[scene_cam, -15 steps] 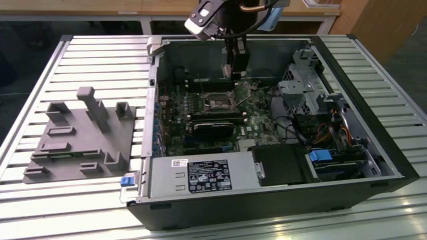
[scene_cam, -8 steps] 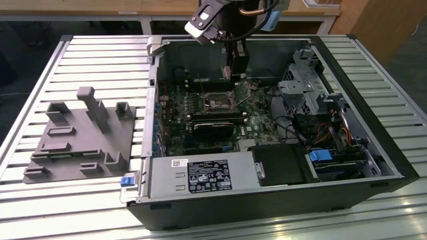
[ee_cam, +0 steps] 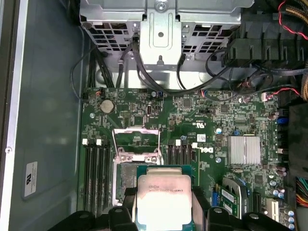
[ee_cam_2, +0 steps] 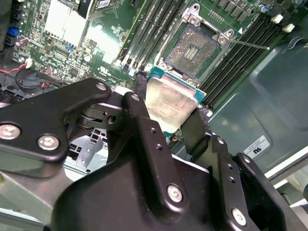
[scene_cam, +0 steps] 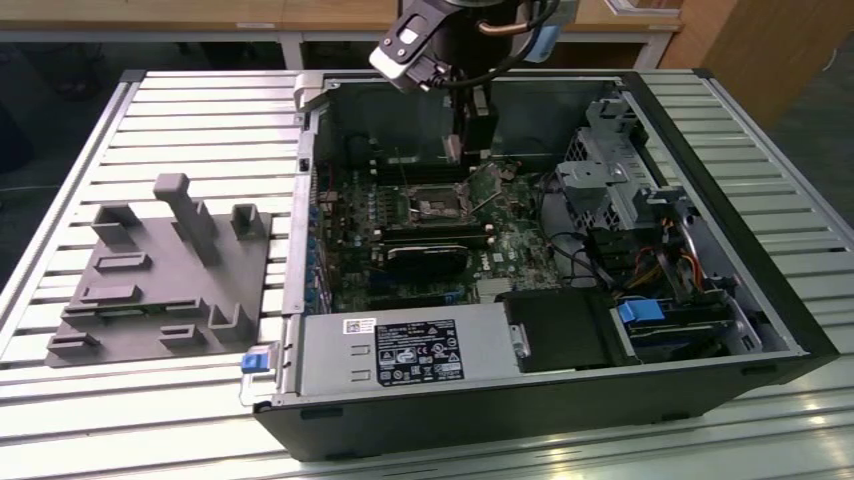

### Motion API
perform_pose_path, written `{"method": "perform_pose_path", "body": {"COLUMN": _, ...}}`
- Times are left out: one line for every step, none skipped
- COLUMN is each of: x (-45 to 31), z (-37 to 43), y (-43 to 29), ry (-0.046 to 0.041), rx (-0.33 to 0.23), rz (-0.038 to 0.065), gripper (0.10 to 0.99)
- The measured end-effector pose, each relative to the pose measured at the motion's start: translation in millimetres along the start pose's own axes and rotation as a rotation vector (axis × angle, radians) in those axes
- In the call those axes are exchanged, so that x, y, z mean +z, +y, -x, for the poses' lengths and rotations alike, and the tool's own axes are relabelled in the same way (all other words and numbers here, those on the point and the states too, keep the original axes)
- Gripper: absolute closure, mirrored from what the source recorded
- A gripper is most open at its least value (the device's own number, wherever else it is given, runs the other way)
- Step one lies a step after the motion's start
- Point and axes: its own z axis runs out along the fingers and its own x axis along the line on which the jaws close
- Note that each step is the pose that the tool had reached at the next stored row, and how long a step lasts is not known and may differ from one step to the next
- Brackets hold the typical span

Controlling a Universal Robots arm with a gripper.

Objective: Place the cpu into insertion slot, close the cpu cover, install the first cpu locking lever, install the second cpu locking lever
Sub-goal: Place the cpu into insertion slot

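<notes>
Step one in hand: the gripper (ee_cam_2: 167, 126) pinches the cpu (ee_cam_2: 169, 98) by two edges, closed to its width. It hovers near the insertion slot (ee_cam_2: 195, 48), at its 12 o'clock in the exterior view. The cpu cover (ee_cam: 135, 139) stands open. Seating likely needs squaring and a level descent.

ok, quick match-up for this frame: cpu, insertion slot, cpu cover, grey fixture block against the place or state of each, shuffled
1 cpu
2 insertion slot
3 cpu cover
4 grey fixture block

A swung open, off the socket
B on the slatted table, at the exterior view's left of the case
C held in the gripper, above the board
D empty, dark centre showing

Pairs: 1-C, 2-D, 3-A, 4-B
</notes>
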Motion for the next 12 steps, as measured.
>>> {"method": "perform_pose_path", "body": {"x": 0.5, "z": 0.0, "y": 0.0, "ry": 0.0001, "rx": 0.000, "rz": 0.000, "gripper": 0.545}}
{"method": "perform_pose_path", "body": {"x": 1.1, "z": 0.0, "y": -0.3, "ry": 0.0001, "rx": 0.000, "rz": 0.000, "gripper": 0.545}}
{"method": "perform_pose_path", "body": {"x": 2.0, "z": 0.1, "y": -0.5, "ry": 0.0001, "rx": 0.000, "rz": 0.000, "gripper": 0.545}}
{"method": "perform_pose_path", "body": {"x": 3.1, "z": 0.0, "y": -0.8, "ry": 0.0001, "rx": 0.000, "rz": 0.000, "gripper": 0.545}}
{"method": "perform_pose_path", "body": {"x": 4.4, "z": 0.0, "y": -1.0, "ry": 0.0000, "rx": 0.000, "rz": 0.000, "gripper": 0.545}}
{"method": "perform_pose_path", "body": {"x": 5.7, "z": 0.1, "y": -1.2, "ry": 0.0000, "rx": 0.001, "rz": 0.000, "gripper": 0.545}}
{"method": "perform_pose_path", "body": {"x": 6.9, "z": 0.1, "y": -1.7, "ry": -0.0001, "rx": 0.003, "rz": 0.000, "gripper": 0.545}}
{"method": "perform_pose_path", "body": {"x": 8.1, "z": 0.1, "y": -2.4, "ry": -0.0005, "rx": 0.006, "rz": 0.000, "gripper": 0.545}}
{"method": "perform_pose_path", "body": {"x": 9.2, "z": 0.0, "y": -3.4, "ry": -0.0009, "rx": 0.011, "rz": 0.000, "gripper": 0.545}}
{"method": "perform_pose_path", "body": {"x": 10.4, "z": 0.0, "y": -4.3, "ry": -0.0014, "rx": 0.016, "rz": 0.000, "gripper": 0.545}}
{"method": "perform_pose_path", "body": {"x": 11.8, "z": 0.0, "y": -4.8, "ry": -0.0021, "rx": 0.024, "rz": 0.000, "gripper": 0.545}}
{"method": "perform_pose_path", "body": {"x": 13.3, "z": 0.0, "y": -4.9, "ry": -0.0029, "rx": 0.032, "rz": 0.000, "gripper": 0.545}}
